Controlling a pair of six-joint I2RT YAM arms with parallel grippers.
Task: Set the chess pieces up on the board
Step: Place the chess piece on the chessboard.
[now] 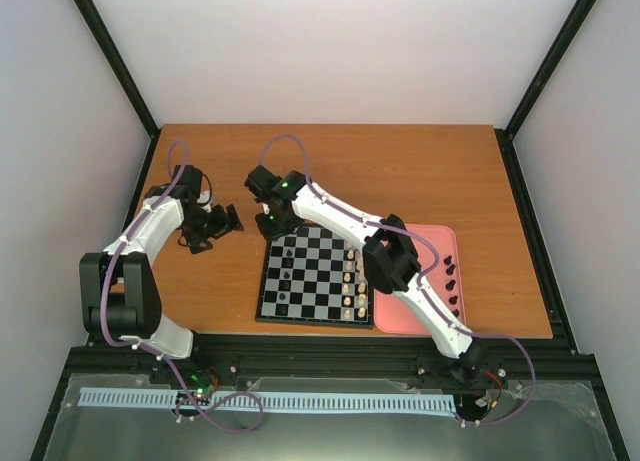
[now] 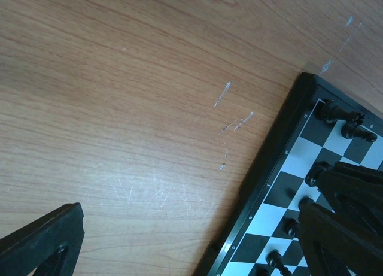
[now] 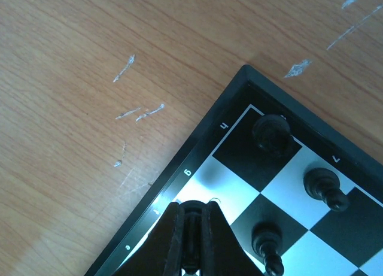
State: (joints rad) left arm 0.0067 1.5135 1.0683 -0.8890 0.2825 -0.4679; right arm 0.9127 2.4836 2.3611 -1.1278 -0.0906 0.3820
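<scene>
The board point(image 1: 318, 281) lies mid-table, with black chess pieces point(image 1: 289, 266) along its left files and cream pieces point(image 1: 354, 281) on its two right files. My right gripper point(image 1: 272, 224) reaches across to the board's far left corner. In the right wrist view the right gripper point(image 3: 192, 209) is shut on a black chess piece point(image 3: 191, 234) above a pale edge square of the board point(image 3: 227, 129). Other black pieces point(image 3: 271, 132) stand close by. My left gripper point(image 1: 222, 224) is open over bare wood. In the left wrist view the left gripper point(image 2: 191, 210) sits beside the board's rim point(image 2: 269, 180).
A pink tray point(image 1: 400, 321) right of the board holds several black pieces point(image 1: 450, 281). The right arm point(image 1: 400, 261) stretches over the board's right side. Black frame posts and white walls surround the wooden table point(image 1: 400, 171).
</scene>
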